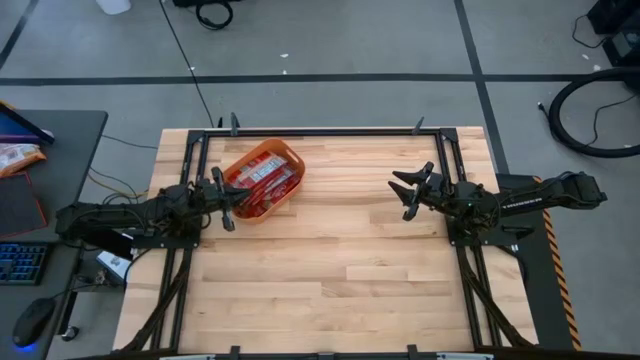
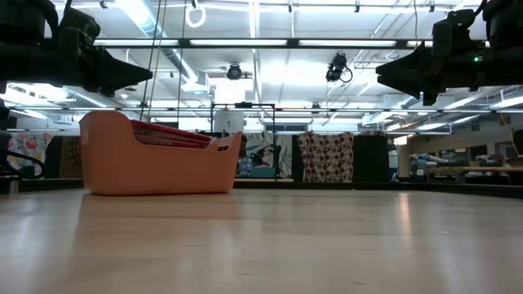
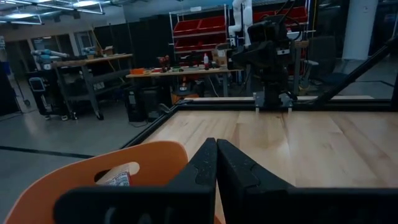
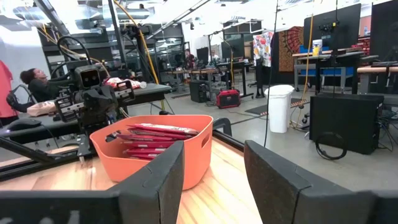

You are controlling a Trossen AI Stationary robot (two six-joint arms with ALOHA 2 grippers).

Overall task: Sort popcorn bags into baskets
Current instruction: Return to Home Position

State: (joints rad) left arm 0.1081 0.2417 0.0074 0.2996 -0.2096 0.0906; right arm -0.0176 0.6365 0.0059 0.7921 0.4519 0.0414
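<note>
Your left gripper [image 3: 216,149], nearest the lens in its wrist view, has its fingers pressed together with nothing between them. It hangs above the table [image 1: 350,270], just beside the end of the basket [image 2: 155,167] that faces the left arm. Your right gripper [image 4: 213,152] is partly open and empty, raised on the far side of the table and well apart from the basket.

The basket stands upright at an angle to the table's edges, near the back rail on the left half. The bags [image 1: 262,183] lie in it, stacked flat and overlapping, so you probably cannot count them reliably.

In the low view the basket's wall hides all but the top of the stack. Both arms are cut off by the upper edge there.
</note>
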